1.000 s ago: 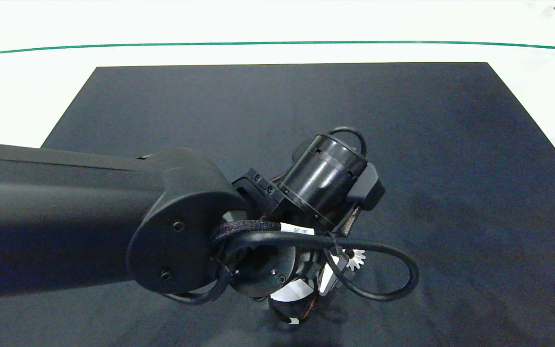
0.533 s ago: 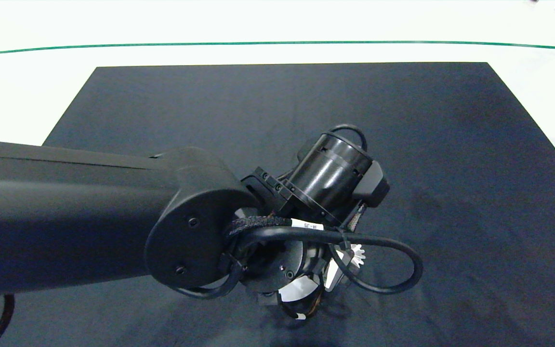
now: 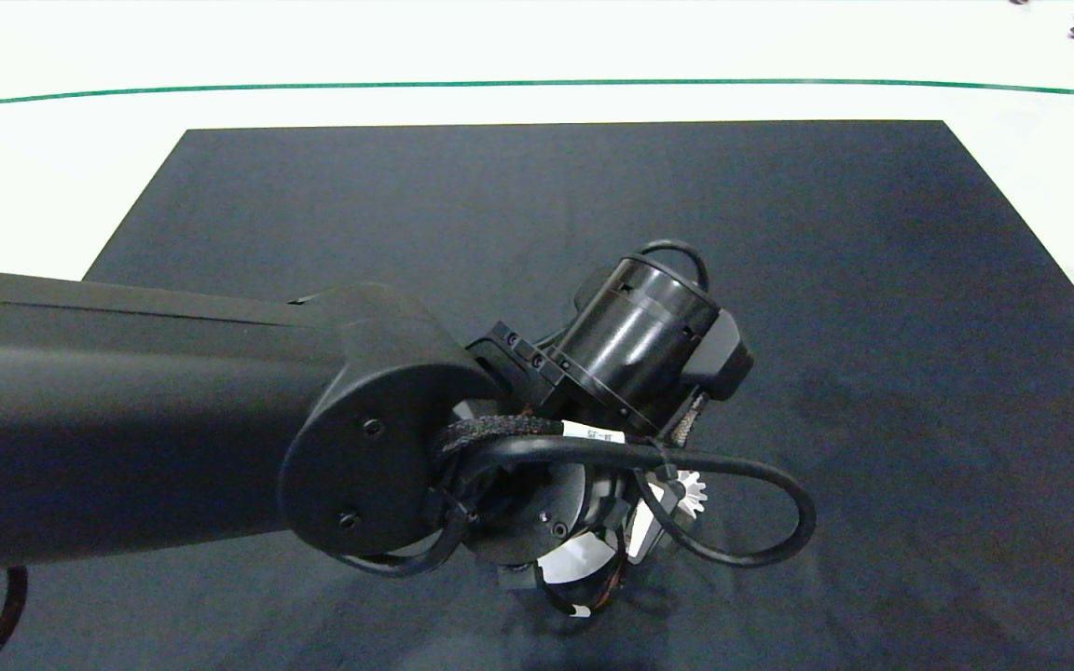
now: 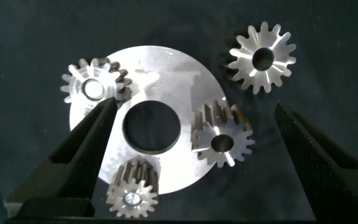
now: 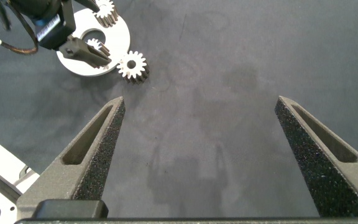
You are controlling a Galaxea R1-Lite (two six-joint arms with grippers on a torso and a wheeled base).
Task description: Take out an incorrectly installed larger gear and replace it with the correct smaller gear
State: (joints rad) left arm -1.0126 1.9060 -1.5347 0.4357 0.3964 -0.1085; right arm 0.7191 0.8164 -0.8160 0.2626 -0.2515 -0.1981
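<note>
The left hand [image 4: 191,162], fingers apart, hung over a gear [image 4: 261,57] on the disc's rim; steel, stiff, slick—best pinched across its teeth. The right hand [image 5: 201,155] waited spread.

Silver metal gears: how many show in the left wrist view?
4. Three sit at the rim of the round silver plate. One lies off it on the dark mat.

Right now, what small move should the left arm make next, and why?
Probably lower the open left gripper and close on the smaller gear between its fingers. The larger gear already lies on the cloth beside the plate; this gear's hole looks dark, while two other gears show bright pins, so it may be unseated. The right gripper hovers open over bare cloth.
</note>
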